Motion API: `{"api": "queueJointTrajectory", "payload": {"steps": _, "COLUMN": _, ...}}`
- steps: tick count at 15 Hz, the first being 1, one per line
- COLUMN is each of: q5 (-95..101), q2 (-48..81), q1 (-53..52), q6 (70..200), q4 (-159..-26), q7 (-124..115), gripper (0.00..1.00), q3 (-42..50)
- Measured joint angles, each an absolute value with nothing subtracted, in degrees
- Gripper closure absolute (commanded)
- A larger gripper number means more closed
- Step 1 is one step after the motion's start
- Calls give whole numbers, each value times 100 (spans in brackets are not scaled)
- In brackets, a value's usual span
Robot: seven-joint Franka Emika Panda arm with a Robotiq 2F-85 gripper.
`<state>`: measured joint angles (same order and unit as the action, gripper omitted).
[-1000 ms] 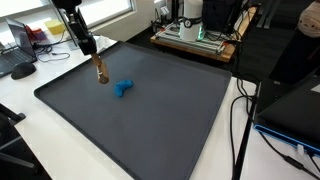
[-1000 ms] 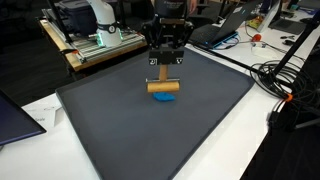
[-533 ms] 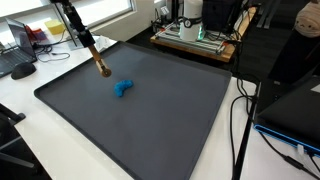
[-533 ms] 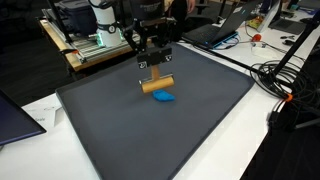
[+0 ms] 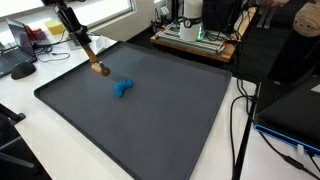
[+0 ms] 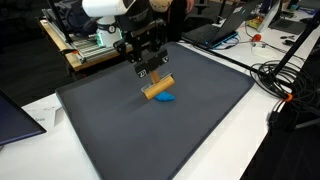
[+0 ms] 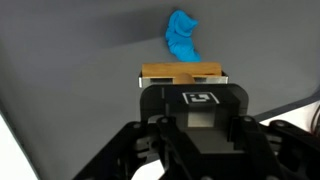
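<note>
My gripper is shut on a tan wooden roller and holds it tilted a little above the dark mat. The roller also shows in an exterior view at the end of the gripper, near the mat's far left edge. In the wrist view the roller sits across the jaws. A small blue object lies on the mat just beside and below the roller. It shows in an exterior view and in the wrist view, beyond the roller.
The mat covers a white table. A wooden rack with equipment stands behind. Cables trail at one side. A laptop lies off the mat's corner. A keyboard and mouse sit nearby.
The gripper has moved the wooden roller only a little and turned it, and the roller is still close beside the blue object. The blue object has not moved.
</note>
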<state>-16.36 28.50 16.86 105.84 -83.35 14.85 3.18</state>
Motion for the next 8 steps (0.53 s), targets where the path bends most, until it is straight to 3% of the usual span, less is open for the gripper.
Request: {"api": "queueJointTrajectory", "payload": {"steps": 8, "q5": -2303, "q2": 3799, "q1": 2186, "q6": 9832, "q4": -7290, "q7": 2866, "gripper": 78, "q3": -15}}
